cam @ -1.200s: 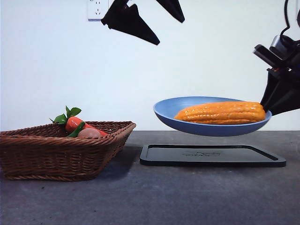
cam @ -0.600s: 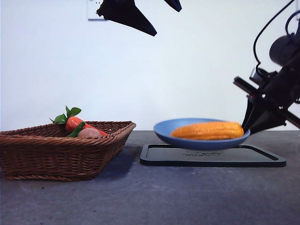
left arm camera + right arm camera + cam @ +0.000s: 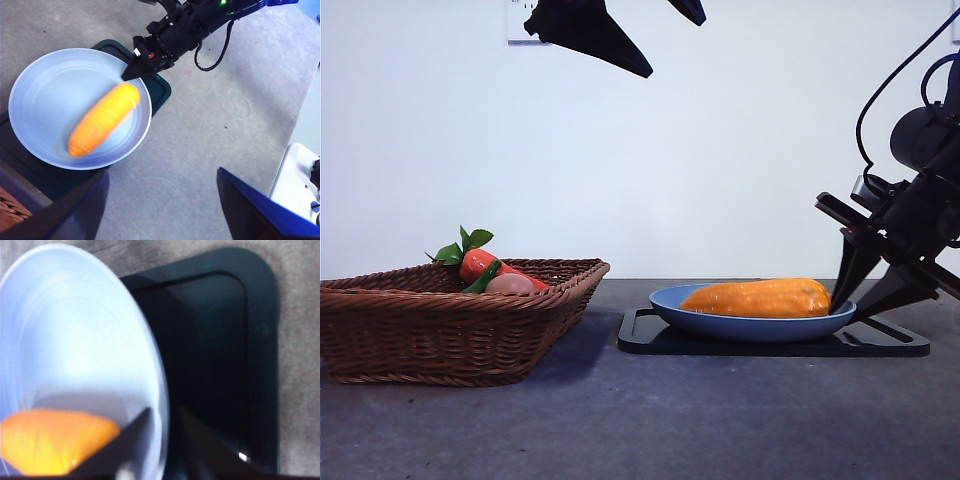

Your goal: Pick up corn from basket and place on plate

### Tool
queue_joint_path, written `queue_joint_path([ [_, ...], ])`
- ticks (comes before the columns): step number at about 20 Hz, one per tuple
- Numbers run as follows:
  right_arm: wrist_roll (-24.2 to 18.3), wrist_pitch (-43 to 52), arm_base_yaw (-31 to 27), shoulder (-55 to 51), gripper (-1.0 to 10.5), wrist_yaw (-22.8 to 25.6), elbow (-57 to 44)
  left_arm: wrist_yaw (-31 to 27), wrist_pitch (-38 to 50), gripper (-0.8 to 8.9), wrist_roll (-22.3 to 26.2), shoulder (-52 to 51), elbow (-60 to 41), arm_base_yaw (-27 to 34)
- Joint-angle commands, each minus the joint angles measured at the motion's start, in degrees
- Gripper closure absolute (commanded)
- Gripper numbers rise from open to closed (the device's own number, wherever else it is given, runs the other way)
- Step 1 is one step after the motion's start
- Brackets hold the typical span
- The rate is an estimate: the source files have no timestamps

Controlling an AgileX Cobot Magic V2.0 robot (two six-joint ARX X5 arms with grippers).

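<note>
Orange corn lies on the blue plate.
Right end effector is letting go of the plate's rim; next, back away. Left end effector waits, wide.

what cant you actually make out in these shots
- Basket floor: the front view looks level, so the near wall hides what lies under the carrot and egg-shaped item.
- Corn kernels: washed out by glare in the left wrist view; cut off by the edge in the right wrist view.
- Right gripper contact: its jaws straddle the plate rim, but blur hides any pinch.
- Tray middle: covered by the plate.
</note>
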Motion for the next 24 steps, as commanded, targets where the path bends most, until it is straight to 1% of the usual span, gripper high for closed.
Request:
queue_joint_path([
  [1,-0.1,-0.3,0.1,1.0,7.6,-0.7,1.3,0.1,0.4,4.62,0.3,0.0,1.4,-0.3],
  [5,-0.9,-2.1,-0.6,-0.7,7.4,-1.2,1.3,0.1,0.4,4.62,0.3,0.0,1.4,-0.3],
  [11,-4.7,-8.3,-3.0,-12.0,7.4,-0.3,1.3,0.1,0.4,4.62,0.4,0.0,1.4,-0.3],
  [13,-7.6,-12.7,-3.0,-17.9,7.4,-0.3,1.3,0.1,0.4,4.62,0.4,0.0,1.4,-0.3],
  [14,-9.7,-16.2,-2.7,-21.4,7.4,-0.8,1.3,0.1,0.4,4.62,0.4,0.0,1.4,-0.3],
  [17,-16.0,-27.0,-0.1,-30.2,7.4,-1.1,1.3,0.1,0.3,4.68,0.3,0.0,1.4,-0.3],
  [19,-18.6,-32.6,2.3,-35.2,7.5,-1.0,1.2,0.1,0.1,5.04,0.4,0.0,1.4,-0.3],
  [21,-20.4,-36.2,4.4,-39.1,7.8,-0.9,1.2,0.1,-0.5,5.48,0.4,0.0,1.4,-0.3],
  [23,-22.3,-38.6,6.4,-41.6,8.8,-0.9,1.2,0.1,-1.2,6.35,0.3,0.0,1.4,-0.3],
  [24,-23.2,-39.2,7.3,-42.3,9.4,-0.9,1.2,0.1,-1.5,7.04,0.3,0.0,1.4,-0.3],
])
